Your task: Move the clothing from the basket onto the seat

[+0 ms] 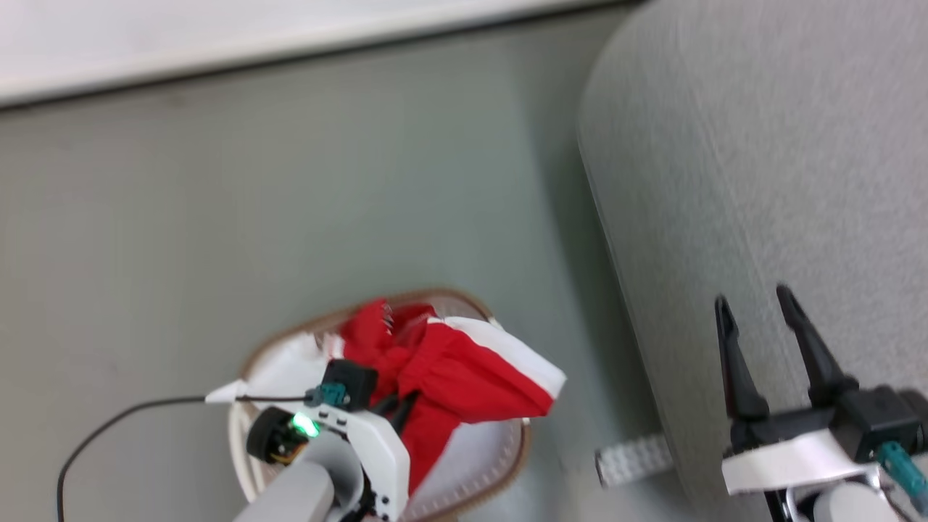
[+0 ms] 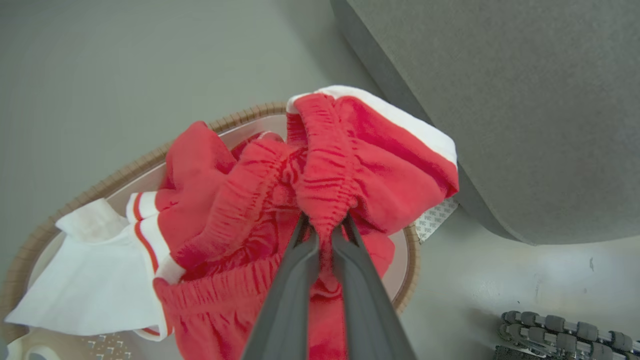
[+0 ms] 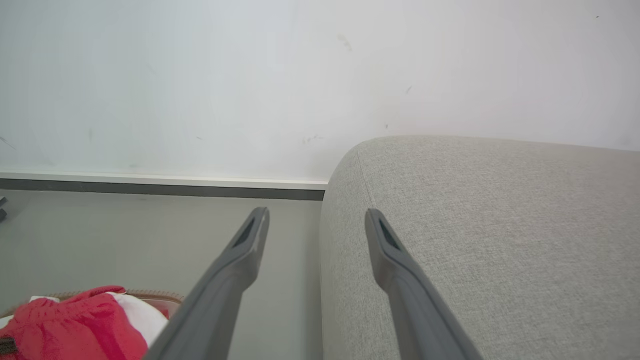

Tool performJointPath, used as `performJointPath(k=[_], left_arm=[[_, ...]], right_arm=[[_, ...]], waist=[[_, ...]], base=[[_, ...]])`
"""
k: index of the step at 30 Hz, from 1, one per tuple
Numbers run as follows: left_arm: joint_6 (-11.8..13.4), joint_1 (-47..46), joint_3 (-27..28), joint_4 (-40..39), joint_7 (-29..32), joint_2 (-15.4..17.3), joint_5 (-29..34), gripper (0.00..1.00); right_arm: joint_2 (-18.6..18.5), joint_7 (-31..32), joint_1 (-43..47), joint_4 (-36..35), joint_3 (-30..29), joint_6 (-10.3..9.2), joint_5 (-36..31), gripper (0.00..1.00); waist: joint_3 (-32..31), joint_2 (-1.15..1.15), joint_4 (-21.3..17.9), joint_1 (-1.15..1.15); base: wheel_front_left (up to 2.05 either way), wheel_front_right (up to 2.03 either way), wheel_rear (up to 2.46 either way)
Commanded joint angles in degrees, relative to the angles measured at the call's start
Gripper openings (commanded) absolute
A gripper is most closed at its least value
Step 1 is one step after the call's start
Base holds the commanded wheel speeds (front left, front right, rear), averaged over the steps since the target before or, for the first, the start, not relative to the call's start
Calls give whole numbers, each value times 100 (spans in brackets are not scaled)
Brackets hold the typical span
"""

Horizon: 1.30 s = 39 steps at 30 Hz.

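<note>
The red clothing [image 1: 449, 377] with white panels bulges out of the cream basket [image 1: 435, 296] on the floor at the bottom centre of the head view. My left gripper [image 2: 324, 227] is shut on a gathered red fold of the clothing [image 2: 325, 170], which hangs over the brown basket rim [image 2: 100, 185]. In the head view its fingertips are at the cloth to the right of the left wrist. The grey seat [image 1: 783, 145] rises at the right. My right gripper [image 1: 755, 303] stands open over the seat's edge with nothing between its fingers [image 3: 250, 235]. The seat [image 3: 500, 225] shows beside them.
Grey-green floor [image 1: 290, 188] spreads around the basket, with a white wall base [image 1: 217, 36] at the back. A black cable [image 1: 109, 424] trails left from my left wrist. A pale perforated block [image 1: 634, 458] lies by the seat's foot. Wheels [image 2: 565, 335] show at the lower right of the left wrist view.
</note>
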Motion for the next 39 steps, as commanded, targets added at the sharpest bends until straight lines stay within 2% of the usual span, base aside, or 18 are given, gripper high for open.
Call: performJointPath(k=[1, 5, 10, 17, 22, 30, 39], left_arm=[[2, 136, 23, -83, 8, 13, -102, 0], [59, 526, 70, -650, 109, 62, -270, 0], [250, 1027, 103, -1565, 325, 144, -445, 0], [678, 1662, 283, -2884, 581, 319, -687, 0], [959, 1780, 494, -3659, 771, 505, -772, 0], [1249, 1437, 856, -4301, 965, 752, -777, 0], [1374, 1126, 993, -4715, 1115, 799, -797, 0]], right_arm=[[-25, -12, 129, 37, -27, -14, -15, 100], [-25, -12, 491, 115, -184, -14, -59, 100], [-24, -12, 909, 195, -357, -14, -104, 100], [-24, -12, 1434, 297, -480, -13, -88, 100], [-24, -12, 1648, 296, -501, -13, -54, 100], [-24, -12, 1805, 330, -450, -14, -18, 100], [-24, -12, 1791, 347, -385, -13, -130, 100]], waist=[[-785, 0, 361, 0], [-1306, 0, 497, 0], [-1820, 0, 655, 0], [-2478, 0, 772, 0], [-2689, 0, 812, 0], [-2913, 0, 788, 0], [-3025, 0, 683, 0]], base=[[0, 0, 0], [0, 0, 0], [0, 0, 0], [0, 0, 0], [0, 0, 0], [0, 0, 0], [0, 0, 0]])
